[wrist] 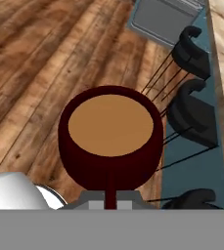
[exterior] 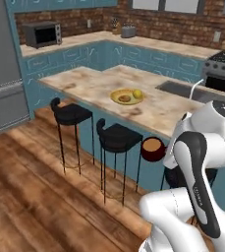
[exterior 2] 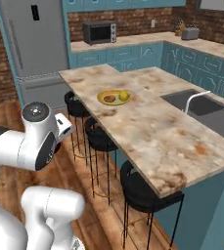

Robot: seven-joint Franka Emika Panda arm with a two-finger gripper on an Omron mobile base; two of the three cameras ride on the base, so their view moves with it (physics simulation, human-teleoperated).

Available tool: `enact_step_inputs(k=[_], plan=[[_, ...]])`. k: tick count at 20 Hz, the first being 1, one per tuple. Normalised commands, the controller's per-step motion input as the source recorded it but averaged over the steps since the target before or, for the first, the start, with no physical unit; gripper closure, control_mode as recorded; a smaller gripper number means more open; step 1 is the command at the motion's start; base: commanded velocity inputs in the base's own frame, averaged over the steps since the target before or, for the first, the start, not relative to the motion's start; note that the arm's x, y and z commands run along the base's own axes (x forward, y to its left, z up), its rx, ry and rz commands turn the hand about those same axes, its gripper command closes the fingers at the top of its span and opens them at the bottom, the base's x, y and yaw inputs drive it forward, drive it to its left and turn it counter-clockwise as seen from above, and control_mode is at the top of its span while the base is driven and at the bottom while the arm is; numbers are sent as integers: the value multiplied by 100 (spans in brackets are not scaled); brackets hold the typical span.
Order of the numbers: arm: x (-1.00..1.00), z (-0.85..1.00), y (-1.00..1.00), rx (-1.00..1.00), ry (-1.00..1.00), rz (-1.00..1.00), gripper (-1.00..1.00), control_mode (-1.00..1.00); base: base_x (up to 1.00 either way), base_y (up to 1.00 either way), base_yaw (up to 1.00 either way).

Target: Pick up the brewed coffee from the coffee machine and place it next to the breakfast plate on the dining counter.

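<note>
The brewed coffee (wrist: 111, 134), a dark red mug full of brown liquid, hangs over the wooden floor beside the stools, its handle running down between my fingertips. My gripper (wrist: 111, 201) is shut on it. From the left base camera the mug (exterior: 152, 149) shows just left of my arm, below the edge of the dining counter (exterior: 84, 83). The breakfast plate (exterior: 126, 96) with its yellow fruit and pastry lies mid-counter, and from the right base camera the plate (exterior 2: 113, 97) sits on the same counter (exterior 2: 152, 136). The coffee machine is out of view.
Black bar stools (exterior: 70, 113) (exterior: 118, 137) line the counter's near side, one stool (exterior 2: 147, 191) close to my base. An inset sink (exterior 2: 201, 110) lies past the plate. A fridge (exterior 2: 35, 44), microwave (exterior: 42, 34) and stove (exterior: 224, 66) stand along the walls.
</note>
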Motion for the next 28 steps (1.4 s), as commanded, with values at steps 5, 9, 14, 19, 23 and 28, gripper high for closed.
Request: enact_step_inputs(k=[5, 9, 14, 19, 23, 28], plan=[[0, 0, 0, 0, 0, 0, 100, 100, 60, 58, -66], [0, 0, 0, 0, 0, 0, 100, 100, 61, 61, -66], [0, 0, 0, 0, 0, 0, 100, 100, 62, 66, -66], [0, 0, 0, 0, 0, 0, 100, 100, 57, 57, -61], [0, 0, 0, 0, 0, 0, 100, 100, 40, 50, -46], [0, 0, 0, 0, 0, 0, 100, 100, 33, 48, -32]])
